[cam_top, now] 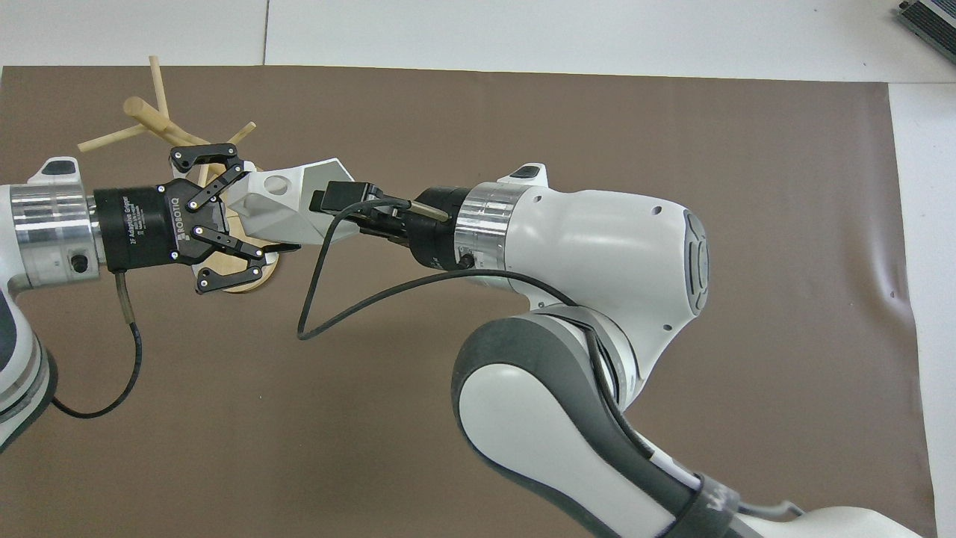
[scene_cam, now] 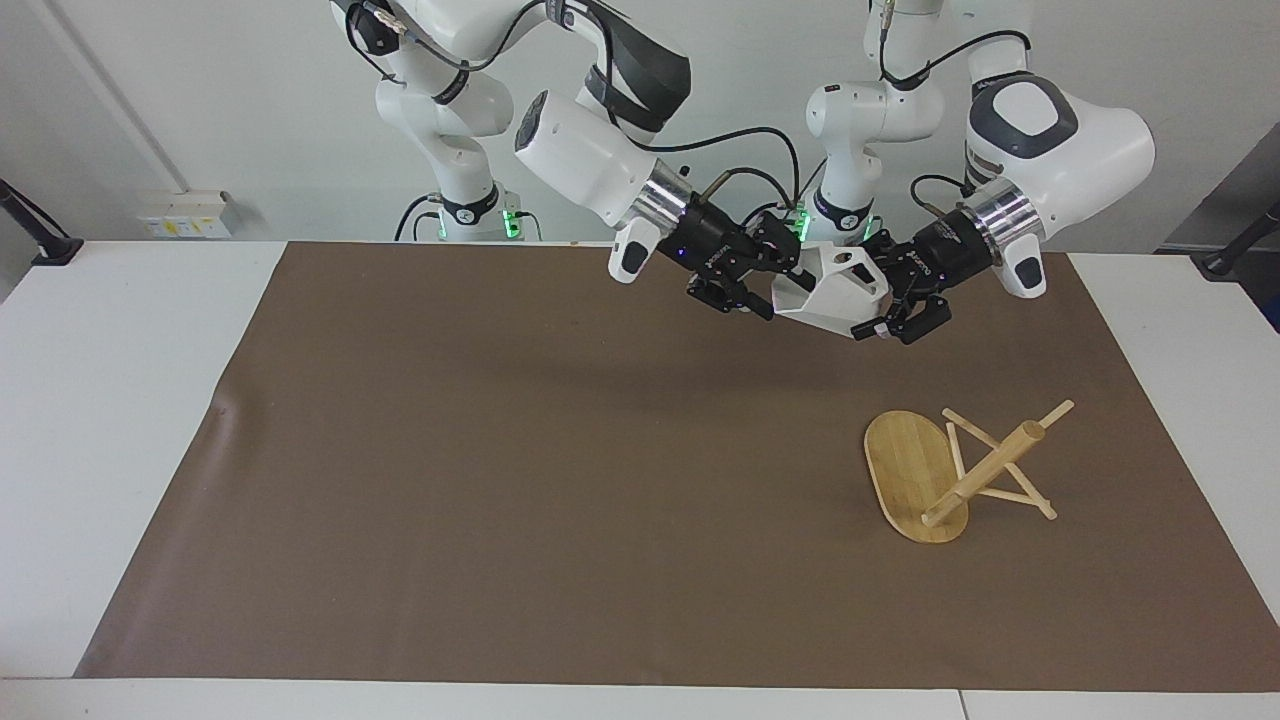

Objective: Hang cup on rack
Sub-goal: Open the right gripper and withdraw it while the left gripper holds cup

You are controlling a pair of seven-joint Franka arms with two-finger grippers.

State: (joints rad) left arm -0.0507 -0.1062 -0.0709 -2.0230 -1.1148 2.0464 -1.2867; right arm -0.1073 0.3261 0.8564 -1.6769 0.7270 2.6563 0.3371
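Handover is what I judge this to be: the small white faceted cup (scene_cam: pixel 835 292) hangs in the air between both arms, over the brown mat (scene_cam: pixel 500 480) at the robots' end of the tabletop (scene_cam: pixel 120 420), toward the left arm's side.

The left gripper (cam_top: pixel 250 213) has its jaws spread around the cup's base end, one finger above and one below the body. I read them as closed on the cup, though the contact itself is partly hidden. The flat handle tab with its round hole faces up in the overhead view, just beside those fingers.

The right gripper (scene_cam: pixel 775 285) comes in from the cup's open mouth. Its tips sit at or inside the rim, and its jaws are opening to let go of the wall.

The light bamboo mug rack (scene_cam: pixel 950 470) is not upright. It lies tipped on the mat, its oval base standing on edge, its thick post slanting and the thin pegs propping it. It sits farther from the robots than the cup and well apart from it.

That explains the handover, I think: passing the cup lets one arm end up gripping it with the pierced tab free to slip over a peg. With the rack lying over, I would expect to need it stood up or steadied first, or the cup could simply slide off a sloping peg.
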